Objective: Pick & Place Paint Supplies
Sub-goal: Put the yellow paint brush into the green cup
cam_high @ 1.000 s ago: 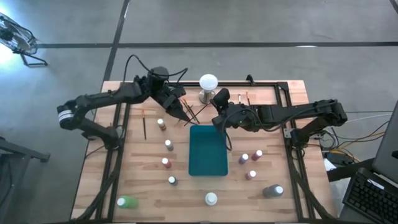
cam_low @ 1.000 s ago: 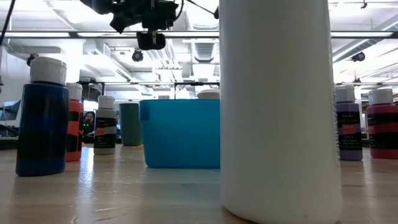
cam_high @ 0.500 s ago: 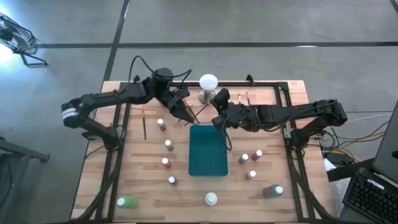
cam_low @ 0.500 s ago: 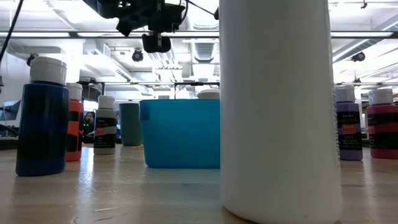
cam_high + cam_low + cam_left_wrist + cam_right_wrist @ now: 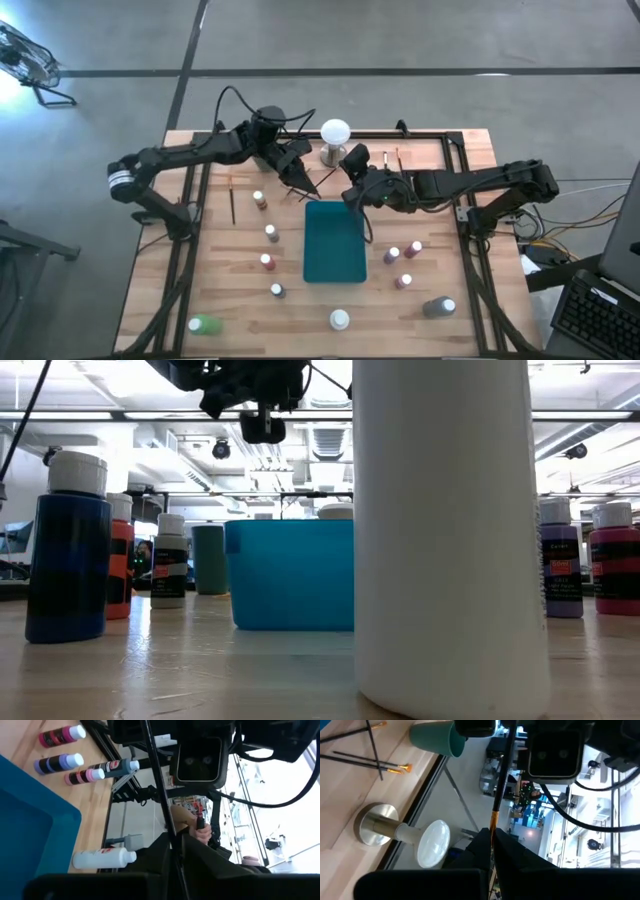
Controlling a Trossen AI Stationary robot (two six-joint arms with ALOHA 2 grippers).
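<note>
A thin brush (image 5: 501,780), dark along its length and orange-brown near one end, hangs in the air above the far end of the teal tray (image 5: 333,242). My left gripper (image 5: 310,187) and my right gripper (image 5: 349,194) face each other there, the right shut on the brush, the left still closing on it. Small white-capped bottles stand on the table left of the tray (image 5: 270,232) and right of it (image 5: 402,252). More brushes lie at the far side (image 5: 370,750), and one lies at the left (image 5: 232,202). My left gripper has the brush's dark shaft (image 5: 169,831) between its two fingers, not yet pinched, coming about level from the table's left. The brush is lifted clear of the table and runs on toward the other arm. My right gripper pinches the brush at its orange-brown stretch (image 5: 494,818) between its two fingers, coming from the table's right and slanting slightly down. The dark shaft runs from there up to the left gripper, clear of the table.
A white ball on a metal base (image 5: 334,135) stands just beyond both grippers, with a teal cup (image 5: 435,737) near it. A large white bottle (image 5: 450,530) stands at the near edge, a green one (image 5: 204,324) near left, a grey one (image 5: 438,307) near right.
My left gripper has moved toward the table's right, closer to my right gripper, and its fingers have nearly shut on the brush. My right gripper has kept still with the brush held in the air.
</note>
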